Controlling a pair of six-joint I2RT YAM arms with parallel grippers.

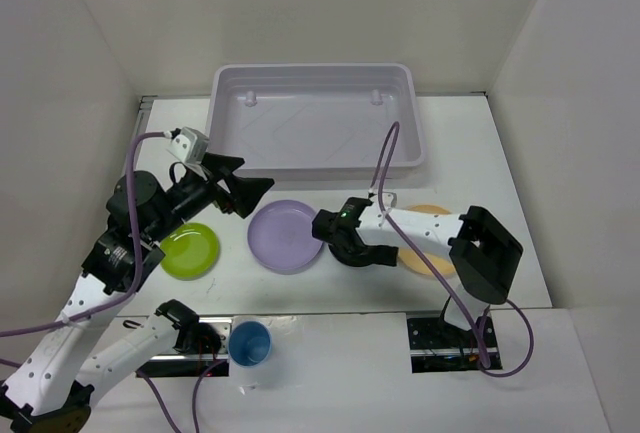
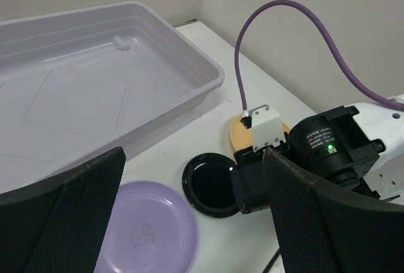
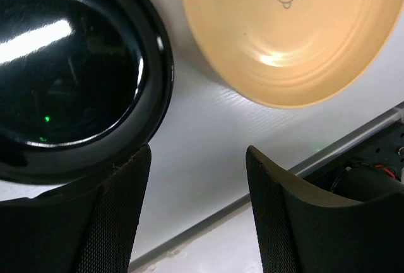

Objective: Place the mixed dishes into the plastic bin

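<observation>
Hands both open and empty: left hand point(image 2: 192, 172) aloft, right hand point(image 3: 197, 159) low just beside black plate point(image 3: 69, 65).

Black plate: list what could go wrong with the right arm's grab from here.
1. The rim of the black plate sits at one finger of the right gripper, not between the two; closing may catch nothing or push it away.
2. The orange plate lies close by and may get nudged.
</observation>
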